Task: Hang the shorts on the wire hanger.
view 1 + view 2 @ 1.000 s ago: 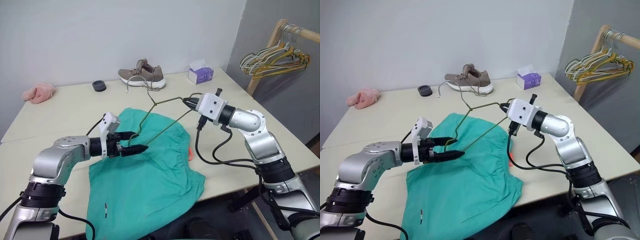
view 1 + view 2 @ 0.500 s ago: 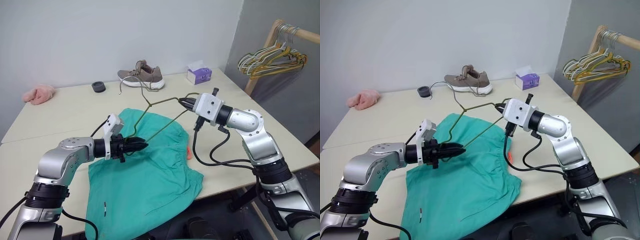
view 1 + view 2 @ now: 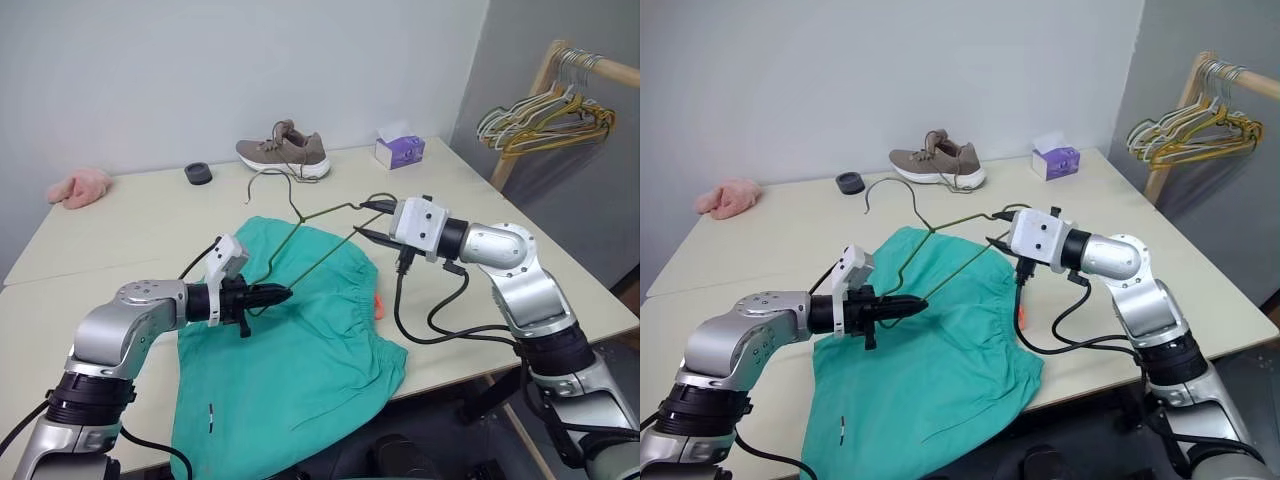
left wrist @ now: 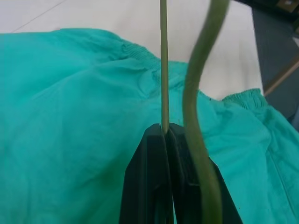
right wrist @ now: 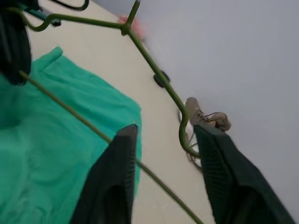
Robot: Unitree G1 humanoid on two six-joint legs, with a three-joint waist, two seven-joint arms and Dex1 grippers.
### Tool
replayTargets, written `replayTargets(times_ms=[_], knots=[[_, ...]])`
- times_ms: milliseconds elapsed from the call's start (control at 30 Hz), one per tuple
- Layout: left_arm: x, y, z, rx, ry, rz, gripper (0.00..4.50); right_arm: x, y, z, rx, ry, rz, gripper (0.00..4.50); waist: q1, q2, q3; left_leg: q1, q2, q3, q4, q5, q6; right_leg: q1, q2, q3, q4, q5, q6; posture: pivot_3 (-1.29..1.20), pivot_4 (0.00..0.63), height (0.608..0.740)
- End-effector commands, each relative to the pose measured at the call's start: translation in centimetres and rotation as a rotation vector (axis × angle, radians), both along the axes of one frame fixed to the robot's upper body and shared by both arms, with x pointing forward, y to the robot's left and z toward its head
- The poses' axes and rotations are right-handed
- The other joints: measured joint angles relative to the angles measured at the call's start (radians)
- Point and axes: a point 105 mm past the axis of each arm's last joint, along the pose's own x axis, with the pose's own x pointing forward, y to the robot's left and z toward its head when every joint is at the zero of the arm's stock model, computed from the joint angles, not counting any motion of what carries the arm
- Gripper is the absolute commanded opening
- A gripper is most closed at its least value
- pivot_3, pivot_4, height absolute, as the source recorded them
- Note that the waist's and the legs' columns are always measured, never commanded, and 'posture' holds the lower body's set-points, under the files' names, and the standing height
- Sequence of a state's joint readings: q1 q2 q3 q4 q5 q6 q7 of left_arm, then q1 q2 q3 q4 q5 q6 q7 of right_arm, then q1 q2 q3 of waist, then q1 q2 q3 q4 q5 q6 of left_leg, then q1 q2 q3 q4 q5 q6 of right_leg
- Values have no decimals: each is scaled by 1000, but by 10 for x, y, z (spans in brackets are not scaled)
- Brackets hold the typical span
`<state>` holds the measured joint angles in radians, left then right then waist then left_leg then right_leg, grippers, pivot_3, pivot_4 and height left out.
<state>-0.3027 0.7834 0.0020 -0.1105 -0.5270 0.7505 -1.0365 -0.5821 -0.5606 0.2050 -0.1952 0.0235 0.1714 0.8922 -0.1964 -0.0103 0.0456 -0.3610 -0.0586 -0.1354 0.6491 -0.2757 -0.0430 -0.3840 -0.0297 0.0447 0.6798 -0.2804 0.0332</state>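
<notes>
Now the left gripper [image 3: 280, 294] is pinched fully together on the lower corner of the wire hanger [image 3: 318, 237]; in the left wrist view its two black fingers [image 4: 154, 182] meet around the thin straight wire, with the hanger's bent end curving past just beside them. From that grip the olive-gold wire rises away toward the right gripper [image 3: 372, 219], its triangular body held up above the cloth and its hook curling over the table beyond, toward the shoe [image 3: 284, 151].

At the hanger's other corner the right gripper has its jaws spread apart. The right wrist view shows the two fingers [image 5: 114, 179] standing well clear of each other, with the wire passing between and in front of them; neither finger is pressed on it, so the hanger is held by the left gripper alone.

Directly beneath the left gripper lie the shorts [image 3: 285, 360], teal-green, spread flat on the table [image 3: 130, 225] with the gathered waistband running under the hanger toward the right gripper and the leg ends draping over the near table edge. A small orange tag [image 3: 380, 305] shows at the waistband below the right gripper. None of the cloth is on the hanger yet
</notes>
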Motion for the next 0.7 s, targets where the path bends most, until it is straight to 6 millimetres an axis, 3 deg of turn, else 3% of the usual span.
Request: replayTargets(times_ms=[33,133,333,700], knots=[[-1,6,11,78,-78,-30,0,-7,-14,15,17,29,-9,3414,0,0,0,0,0,0,0,0,0,0,0,0,0,0,0,-226,0,740],[-4,18,8,220,-118,-80,0,-7,-26,10,-40,74,-54,4458,-1,0,0,0,0,0,0,0,0,0,0,0,0,0,1,-232,0,740],[-8,24,17,329,-154,-190,0,-10,-29,-5,-131,167,-65,4458,-1,0,0,0,0,1,0,0,0,0,0,0,0,-2,3,-242,0,740],[-6,15,25,358,-183,-282,0,-3,-4,-52,-414,267,55,4458,-23,0,0,0,0,1,0,0,1,0,0,0,0,-3,5,-256,0,740]])
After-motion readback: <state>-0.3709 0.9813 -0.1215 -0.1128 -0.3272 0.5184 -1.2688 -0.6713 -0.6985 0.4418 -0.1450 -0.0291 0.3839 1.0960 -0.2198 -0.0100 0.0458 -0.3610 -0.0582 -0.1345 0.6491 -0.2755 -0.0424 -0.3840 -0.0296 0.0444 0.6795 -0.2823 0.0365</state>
